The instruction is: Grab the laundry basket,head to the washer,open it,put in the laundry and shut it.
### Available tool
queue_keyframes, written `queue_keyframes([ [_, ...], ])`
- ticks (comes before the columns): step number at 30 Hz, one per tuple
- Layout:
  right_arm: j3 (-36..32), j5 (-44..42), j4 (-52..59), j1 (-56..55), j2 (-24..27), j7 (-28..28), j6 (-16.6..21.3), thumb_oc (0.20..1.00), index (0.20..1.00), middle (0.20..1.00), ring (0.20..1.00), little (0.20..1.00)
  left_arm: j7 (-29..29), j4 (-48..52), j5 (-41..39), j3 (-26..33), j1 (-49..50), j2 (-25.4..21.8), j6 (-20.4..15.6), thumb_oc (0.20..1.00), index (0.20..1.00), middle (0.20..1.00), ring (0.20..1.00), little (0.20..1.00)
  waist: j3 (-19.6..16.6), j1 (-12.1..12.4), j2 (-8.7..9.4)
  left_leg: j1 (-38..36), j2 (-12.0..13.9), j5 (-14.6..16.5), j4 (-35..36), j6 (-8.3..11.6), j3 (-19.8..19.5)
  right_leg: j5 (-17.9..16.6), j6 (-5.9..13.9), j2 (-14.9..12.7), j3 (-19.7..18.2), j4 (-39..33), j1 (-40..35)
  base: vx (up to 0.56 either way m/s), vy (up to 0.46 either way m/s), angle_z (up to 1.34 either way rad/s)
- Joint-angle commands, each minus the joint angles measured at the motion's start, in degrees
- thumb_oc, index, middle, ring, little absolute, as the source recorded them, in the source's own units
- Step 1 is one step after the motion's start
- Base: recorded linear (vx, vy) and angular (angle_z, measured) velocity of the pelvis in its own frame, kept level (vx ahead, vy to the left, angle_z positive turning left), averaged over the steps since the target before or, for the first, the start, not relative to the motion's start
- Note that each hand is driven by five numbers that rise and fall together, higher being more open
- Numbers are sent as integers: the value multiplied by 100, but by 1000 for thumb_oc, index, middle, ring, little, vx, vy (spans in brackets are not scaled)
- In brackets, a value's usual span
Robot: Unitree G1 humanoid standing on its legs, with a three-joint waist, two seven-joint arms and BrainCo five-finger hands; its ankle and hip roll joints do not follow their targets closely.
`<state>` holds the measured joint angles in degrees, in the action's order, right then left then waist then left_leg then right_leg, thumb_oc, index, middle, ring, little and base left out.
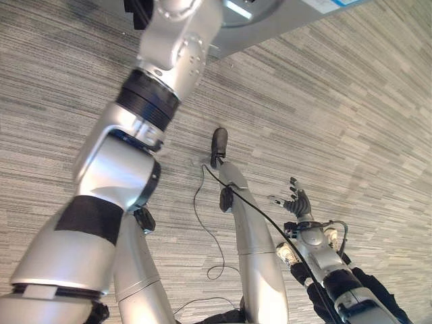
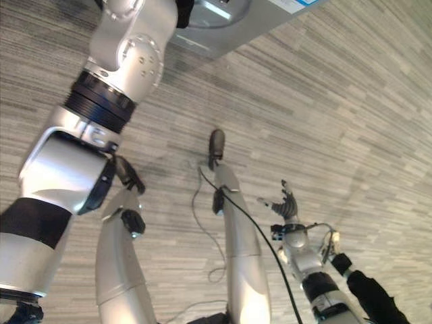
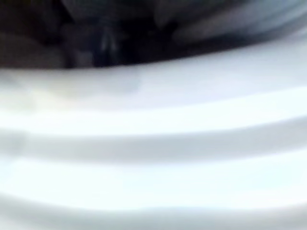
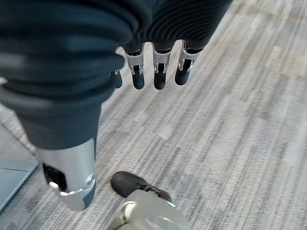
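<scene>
The right hand (image 1: 297,202) hung low over the grey striped carpet (image 1: 351,115), fingers (image 4: 159,72) loosely spread and holding nothing. The left arm reached up towards the washer (image 1: 270,20) at the top of the head views. The left wrist view sat close against pale curved ridges (image 3: 153,143) with a dark opening (image 3: 96,38) beyond; that hand's state could not be told
</scene>
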<state>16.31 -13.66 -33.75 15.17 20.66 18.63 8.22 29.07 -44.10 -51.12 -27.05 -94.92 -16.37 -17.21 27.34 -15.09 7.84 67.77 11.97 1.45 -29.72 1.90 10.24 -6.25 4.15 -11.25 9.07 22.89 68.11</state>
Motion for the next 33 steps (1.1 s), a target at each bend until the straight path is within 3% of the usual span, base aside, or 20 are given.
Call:
queue_keyframes([
  [1,-25,36,481,-635,659,14,171,1000,1000,1000,1000,1000,-162,-316,371,-168,-895,-156,-320,200,200,200,200,200,-691,-534,-85,42,259,533,-228,135,-396,600,227,369,-124,260,138,65,-30,-10],
  [2,-177,167,988,-721,905,-9,246,1000,1000,1000,1000,1000,-78,-299,242,-204,-1311,-686,-470,200,200,200,200,200,-738,-581,-64,100,318,516,-176,169,-411,586,250,430,-122,207,206,53,-17,-15],
  [4,-289,241,1228,-863,1011,-49,262,1000,1000,1000,1000,1000,-91,-337,260,-310,-1446,-962,-480,200,200,200,200,200,-770,-585,-86,149,343,499,-161,177,-407,572,258,451,-119,172,238,41,-39,-18],
  [5,-466,315,1419,-1141,1157,-179,274,1000,1000,1000,1000,1000,-383,-669,463,-760,-1569,-1359,-168,1000,1000,1000,1000,1000,-833,-549,-150,232,357,472,-164,174,-434,570,260,439,-90,97,246,31,-53,-10],
  [6,-475,314,1449,-1157,1152,-191,264,1000,1000,1000,1000,1000,-432,-722,436,-777,-1608,-1361,-162,1000,1000,1000,1000,1000,-838,-555,-151,248,356,470,-166,175,-446,570,258,438,-79,92,251,22,-62,-4],
  [7,-566,287,1432,-1250,1196,-240,280,1000,1000,1000,1000,1000,-750,-1037,518,-1076,-1617,-1509,80,1000,1000,1000,1000,1000,-854,-530,-214,286,338,432,-142,169,-474,568,251,413,-55,83,251,0,0,0],
  [8,-653,222,1289,-1339,1257,-350,267,1000,1000,1000,1000,1000,-1383,-1650,1187,-1728,-1499,-1813,698,1000,1000,1000,1000,1000,-862,-427,-359,268,318,368,-65,162,-491,596,238,370,-13,125,220,0,0,0],
  [9,-647,218,1283,-1326,1245,-355,273,1000,1000,1000,1000,1000,-1424,-1697,1185,-1748,-1536,-1809,693,1000,1000,1000,1000,1000,-856,-442,-353,277,305,345,-53,159,-500,586,233,359,-2,116,222,0,0,0],
  [11,-708,222,1078,-1351,1382,-582,208,1000,1000,1000,1000,1000,-2019,-2542,3570,-3122,-1709,-2186,1424,1000,1000,1000,1000,1000,-864,-344,-434,198,281,268,96,166,-502,583,236,340,39,151,161,-30,50,3],
  [14,-466,271,871,-1273,1482,-770,135,1000,1000,1000,1000,1000,-2131,-3100,5327,-3846,-1706,-1962,1807,1000,1000,1000,1000,1000,-877,-319,-356,96,278,190,269,186,-554,551,246,352,114,86,80,-29,26,8],
  [17,-259,253,922,-1304,1571,-944,147,1000,1000,1000,1000,1000,-2251,-3188,6515,-4264,-1525,-1800,1902,1000,1000,1000,1000,1000,-843,-320,-222,40,314,169,308,198,-614,536,241,382,145,54,8,-27,4,7],
  [20,-156,234,929,-1347,1616,-965,187,1000,1000,1000,1000,1000,-2165,-2951,7159,-4497,-1386,-1725,1915,1000,1000,1000,1000,1000,-807,-283,-192,-42,312,166,399,209,-666,526,250,370,155,-46,-98,-22,12,4],
  [23,-123,158,847,-1387,1563,-912,291,1000,1000,1000,1000,1000,-1695,-2377,7384,-4420,-1368,-1794,1892,1000,1000,1000,1000,1000,-744,-160,-238,-135,240,127,527,203,-703,527,259,330,167,-89,-185,-18,11,7],
  [24,-63,172,647,-1359,1476,-831,369,1000,1000,1000,1000,1000,-1288,-1932,7434,-4116,-1151,-1938,1853,1000,1000,1000,1000,1000,-674,-31,-286,-229,161,94,640,202,-718,548,263,276,202,-125,-280,-18,15,10],
  [26,-8,177,538,-1309,1447,-787,423,1000,1000,1000,1000,1000,-1095,-1644,7414,-3886,-966,-2034,1878,1000,1000,1000,1000,1000,-642,10,-309,-291,127,68,706,204,-716,559,267,252,228,-145,-341,-15,17,10],
  [27,196,632,224,-1134,1347,-583,375,1000,1000,1000,1000,1000,-727,-1029,7309,-3367,-487,-2275,1801,1000,1000,1000,1000,1000,-585,164,-331,-387,55,26,813,217,-707,570,269,210,264,-204,-453,-19,23,21],
  [29,482,1045,-19,-892,1294,-417,303,1000,1000,1000,1000,1000,-538,-203,7157,-2743,324,-2556,1718,1000,1000,1000,1000,1000,-552,266,-383,-528,-8,-3,916,225,-717,594,263,185,309,-278,-613,-6,43,21],
  [30,433,1074,-180,-769,1141,-342,211,1000,1000,1000,1000,1000,-529,1429,6768,-1848,1632,-3104,1424,1000,1000,1000,1000,1000,-490,475,-464,-701,-73,-39,1040,233,-687,605,259,131,344,-350,-781,10,82,8],
  [33,383,1223,-280,-728,835,-323,85,1000,1000,1000,1000,1000,-767,3237,6509,-586,3883,-3246,1082,1000,1000,1000,1000,1000,-412,741,-527,-907,-150,-117,1218,251,-682,592,244,85,374,-480,-996,-8,57,3],
])
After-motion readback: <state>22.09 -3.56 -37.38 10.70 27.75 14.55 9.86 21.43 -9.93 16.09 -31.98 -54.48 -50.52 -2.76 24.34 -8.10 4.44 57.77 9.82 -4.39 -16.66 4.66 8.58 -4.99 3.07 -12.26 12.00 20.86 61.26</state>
